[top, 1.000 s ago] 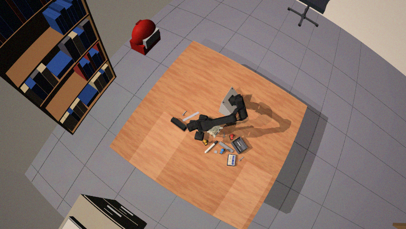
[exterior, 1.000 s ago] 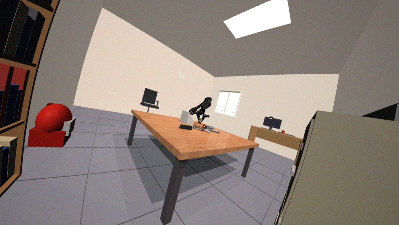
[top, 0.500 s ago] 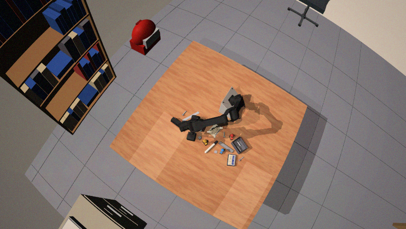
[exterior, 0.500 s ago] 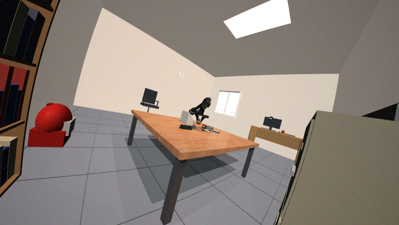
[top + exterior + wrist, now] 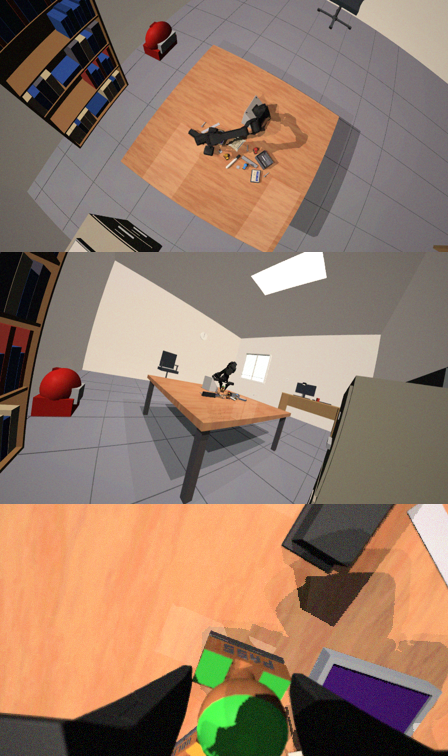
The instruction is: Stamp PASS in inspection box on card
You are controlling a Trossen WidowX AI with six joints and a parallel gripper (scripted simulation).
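Stamp (image 5: 222,387) (image 5: 242,724): in the gripper (image 5: 223,388) (image 5: 241,678), its green knob pinched between the two fingers. From above, the arm hid the grip itself. The knob faced the wrist camera and the PASS lettering read upside down there; the stamp looked roughly upright, face downward and out of sight.

Key relation: the pad (image 5: 222,142) (image 5: 375,699) lay just beside the stamp, off to the right in the wrist view, purple surface uncovered. The right finger overlapped its near corner in that view. The stamp's long side ran across from finger to finger, sloping down to the right; the pad's far rim sloped much the same way. Judged that little or no turn of the wrist was called for, mainly a sideways shift, if inking came next. Height of stamp over the bench could not be read well.

Black block (image 5: 191,133) (image 5: 342,534) sat beyond, at the top of the wrist view, apart from the stamp. Card (image 5: 237,144): partly under the arm, box not legible. Whether the face already carried ink: cannot tell. Risk noted: a low sideways pass could have caught the pad's raised rim.
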